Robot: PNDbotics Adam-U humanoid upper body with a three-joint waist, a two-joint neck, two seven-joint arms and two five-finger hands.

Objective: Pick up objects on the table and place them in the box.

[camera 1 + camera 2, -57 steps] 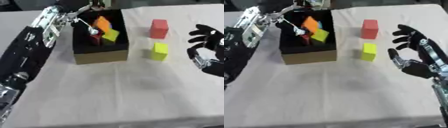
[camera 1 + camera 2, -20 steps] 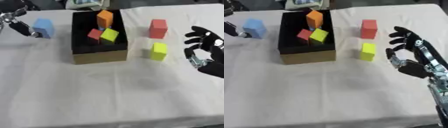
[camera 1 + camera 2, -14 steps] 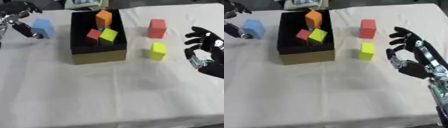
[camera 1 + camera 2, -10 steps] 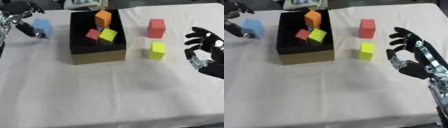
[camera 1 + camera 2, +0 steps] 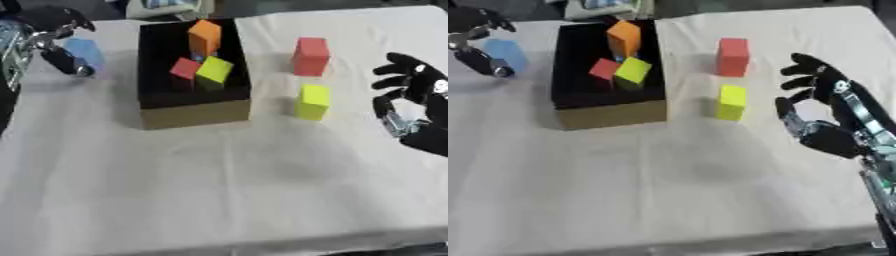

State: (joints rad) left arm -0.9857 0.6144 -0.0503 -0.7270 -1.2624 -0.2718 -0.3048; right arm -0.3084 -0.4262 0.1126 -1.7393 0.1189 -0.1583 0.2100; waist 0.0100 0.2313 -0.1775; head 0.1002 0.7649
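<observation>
At the far left the robot's left hand (image 5: pixel 54 37) curls its dark fingers around a light blue cube (image 5: pixel 85 52) standing on the wrinkled off-white tablecloth (image 5: pixel 227 185). Beside it sits the black-lined cardboard box (image 5: pixel 194 112), holding an orange block (image 5: pixel 205 36), a small red cube (image 5: pixel 185 68) and a lime-green cube (image 5: pixel 214 71). To its right, on the cloth, stand a red block (image 5: pixel 310 55) and, nearer, a yellow block (image 5: pixel 312 101). At the right edge the right hand (image 5: pixel 820 112) hovers released, fingers spread. Dim clutter lies beyond the table's far edge.
</observation>
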